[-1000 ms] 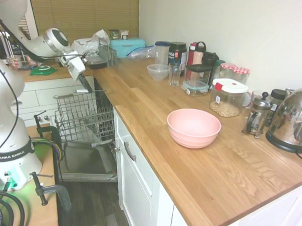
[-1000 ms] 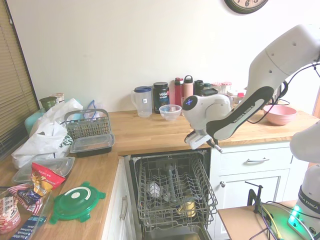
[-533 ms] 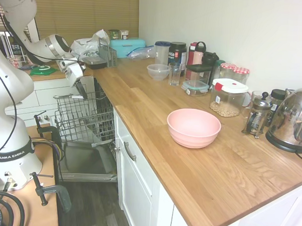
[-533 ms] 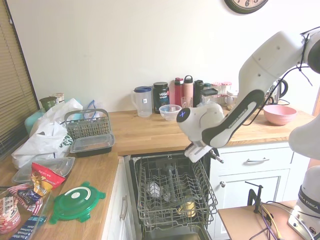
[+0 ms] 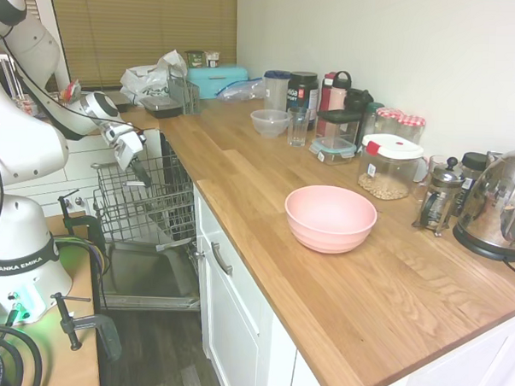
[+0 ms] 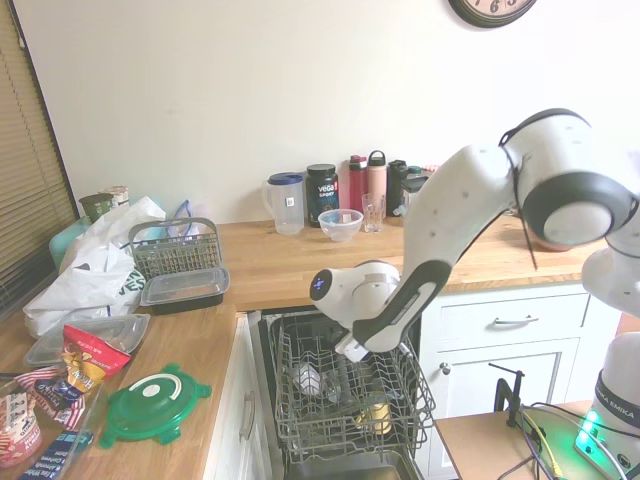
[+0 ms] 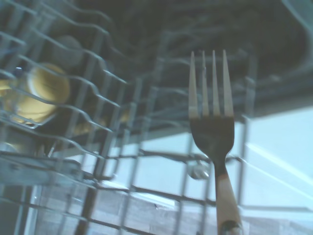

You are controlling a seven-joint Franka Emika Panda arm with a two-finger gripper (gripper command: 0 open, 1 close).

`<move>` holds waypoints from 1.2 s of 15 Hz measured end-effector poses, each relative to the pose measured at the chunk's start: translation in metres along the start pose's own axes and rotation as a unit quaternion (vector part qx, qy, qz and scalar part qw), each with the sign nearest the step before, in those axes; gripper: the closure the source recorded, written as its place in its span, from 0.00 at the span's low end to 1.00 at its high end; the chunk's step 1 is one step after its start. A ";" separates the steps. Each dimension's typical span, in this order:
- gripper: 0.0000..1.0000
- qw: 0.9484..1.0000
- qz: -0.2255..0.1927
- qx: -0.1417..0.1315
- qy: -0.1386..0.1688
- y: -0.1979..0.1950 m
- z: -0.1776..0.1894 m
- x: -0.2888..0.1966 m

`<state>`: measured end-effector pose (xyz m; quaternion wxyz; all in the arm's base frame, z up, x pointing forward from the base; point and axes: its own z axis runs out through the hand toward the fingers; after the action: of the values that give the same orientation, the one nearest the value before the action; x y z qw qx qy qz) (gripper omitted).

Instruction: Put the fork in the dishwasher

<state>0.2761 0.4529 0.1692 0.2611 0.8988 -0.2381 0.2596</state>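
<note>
Gripper (image 5: 140,170) clamped on fork (image 7: 213,142), low over dishwasher (image 6: 345,385) rack, tines pointing sideways.

White arm (image 6: 450,215), black joint bands, "FRANKA EMIKA" lettering.

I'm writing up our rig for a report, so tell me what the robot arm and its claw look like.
The arm is glossy white with rounded, tube-like links and dark grey bands at the joints. A black strip on its base reads FRANKA EMIKA. The wrist end carries a small blue light. Thin black cables run along the arm. The claw has a white body with slim dark fingers.
</note>
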 end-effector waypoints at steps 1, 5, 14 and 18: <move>1.00 1.000 -0.006 -0.004 -0.002 -0.003 0.001 -0.007; 1.00 0.999 -0.022 -0.033 0.007 -0.013 0.037 -0.028; 0.00 0.999 -0.005 -0.050 0.020 -0.055 0.077 -0.012; 0.00 0.998 -0.008 -0.052 0.015 -0.055 0.076 -0.010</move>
<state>0.3253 0.4521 0.0886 0.3132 0.8817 -0.2400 0.2587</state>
